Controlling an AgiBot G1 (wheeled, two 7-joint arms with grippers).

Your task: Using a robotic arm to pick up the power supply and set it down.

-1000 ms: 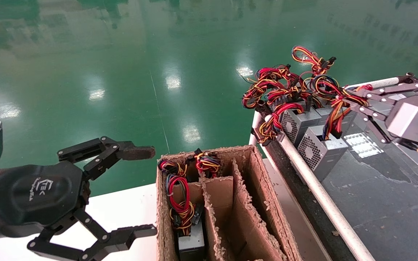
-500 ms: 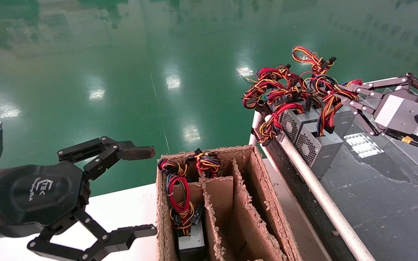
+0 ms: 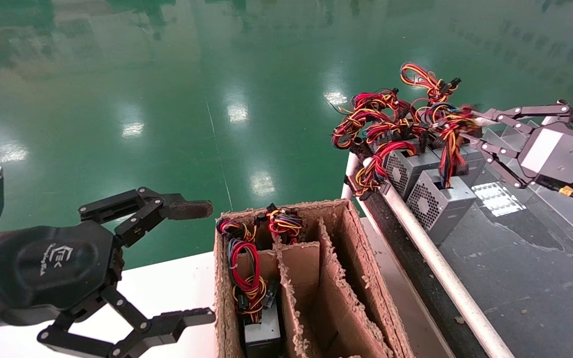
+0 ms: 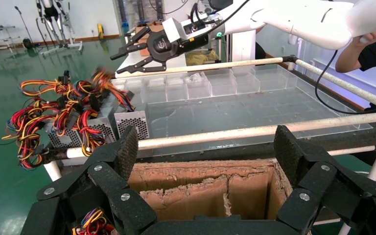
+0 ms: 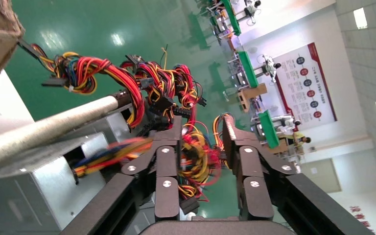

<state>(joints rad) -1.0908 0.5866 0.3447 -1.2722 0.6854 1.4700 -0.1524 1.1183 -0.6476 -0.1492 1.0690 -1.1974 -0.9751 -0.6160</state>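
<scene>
Several grey power supplies with red, yellow and black wire bundles crowd the far end of a dark tray. The nearest power supply (image 3: 438, 206) (image 4: 132, 125) (image 5: 34, 196) shows its perforated face, its wires (image 3: 449, 146) rising straight up. My right gripper (image 3: 473, 129) (image 5: 200, 127) (image 4: 123, 61) on the white robotic arm (image 4: 298, 17) reaches into the tangled wires above the boxes. Its fingers stand apart with loops of wire between them, open. My left gripper (image 3: 210, 262) (image 4: 205, 147) hangs open and parked beside the cardboard box.
A torn cardboard box (image 3: 346, 238) with dividers stands in front; its left compartment holds a power supply (image 3: 261, 333) under wires. A white rail (image 3: 430, 258) edges the tray. Clear bins (image 4: 215, 83) line the tray's far side. A person (image 4: 367, 54) stands by the arm.
My right gripper has moved slightly among the wires. The nearest power supply's wire bundle still rises toward the gripper, and the box shifted a little.
</scene>
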